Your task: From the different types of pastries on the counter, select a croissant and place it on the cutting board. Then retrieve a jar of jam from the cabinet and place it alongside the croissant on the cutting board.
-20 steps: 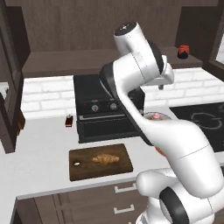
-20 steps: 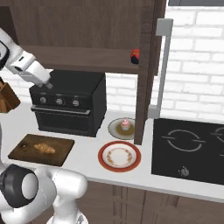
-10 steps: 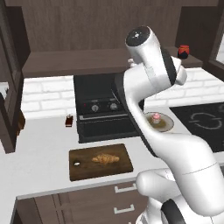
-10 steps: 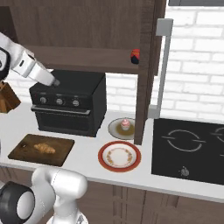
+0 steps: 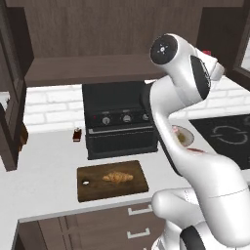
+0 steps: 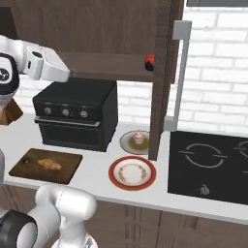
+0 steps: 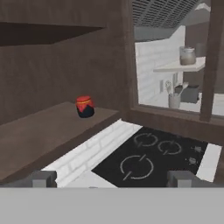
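The golden-brown croissant [image 5: 117,177] [image 6: 49,164] lies on the dark cutting board [image 5: 132,188] [image 6: 29,167] at the counter's [image 5: 44,180] front. On the cabinet's open shelf [image 6: 106,65] [image 7: 39,131] stands the red jar of jam [image 6: 150,61] [image 7: 85,106] [image 5: 206,52], upright near the shelf's right end. My gripper [image 6: 72,73] [image 7: 113,179] is raised to shelf height, well left of the jar and pointing at it. Its fingertips [image 7: 43,178] are spread wide, open, with nothing between them. The pink-frosted cupcake [image 6: 139,137] sits on its plate beside the oven.
A black countertop oven [image 5: 119,122] [image 6: 77,114] stands under the shelf. An empty red-rimmed plate [image 6: 132,173] lies in front of the cupcake. A cabinet post [image 6: 160,97] rises just right of the jar, with the black cooktop [image 6: 208,164] beyond it. A small dark bottle [image 5: 76,135] stands left of the oven.
The arm has swung up and to the right, bringing the open hand along the shelf towards the jar. The croissant stays on the board.
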Robot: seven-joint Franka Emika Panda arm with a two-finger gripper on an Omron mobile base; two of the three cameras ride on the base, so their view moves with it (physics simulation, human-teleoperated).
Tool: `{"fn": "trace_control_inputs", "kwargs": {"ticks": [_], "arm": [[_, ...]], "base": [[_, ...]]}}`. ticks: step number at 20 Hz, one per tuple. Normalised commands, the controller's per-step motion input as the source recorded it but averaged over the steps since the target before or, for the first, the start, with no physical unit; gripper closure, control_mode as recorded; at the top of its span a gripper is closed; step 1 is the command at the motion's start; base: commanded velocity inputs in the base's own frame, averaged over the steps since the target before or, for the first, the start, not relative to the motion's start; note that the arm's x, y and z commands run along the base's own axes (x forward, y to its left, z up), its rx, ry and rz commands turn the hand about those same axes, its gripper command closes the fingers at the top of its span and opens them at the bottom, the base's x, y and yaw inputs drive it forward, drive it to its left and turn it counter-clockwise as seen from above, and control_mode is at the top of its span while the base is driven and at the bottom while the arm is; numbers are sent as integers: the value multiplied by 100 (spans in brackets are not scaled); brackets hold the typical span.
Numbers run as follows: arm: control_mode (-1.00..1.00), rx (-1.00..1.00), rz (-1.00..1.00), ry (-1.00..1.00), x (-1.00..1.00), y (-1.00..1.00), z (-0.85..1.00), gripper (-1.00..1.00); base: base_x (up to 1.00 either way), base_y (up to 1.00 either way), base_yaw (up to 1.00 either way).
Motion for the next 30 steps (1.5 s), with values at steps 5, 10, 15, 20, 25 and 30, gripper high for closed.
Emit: {"fn": "trace_control_inputs", "kwargs": {"ticks": [5, 10, 15, 20, 25, 30], "arm": [[-100, -11, -9, 30, 79, -58, -8, -100], [-100, 1, -5, 19, 51, -20, 15, -100], [-100, 2, -2, 2, 13, -10, 11, -100], [-100, 2, 0, -1, 14, -32, -3, -100], [-100, 0, 0, -11, 26, -61, -9, -100], [-100, 0, 0, -8, 39, -50, -1, -100]], "base": [[0, 0, 0], [0, 0, 0], [0, 0, 0], [0, 0, 0], [0, 0, 0], [0, 0, 0]]}}
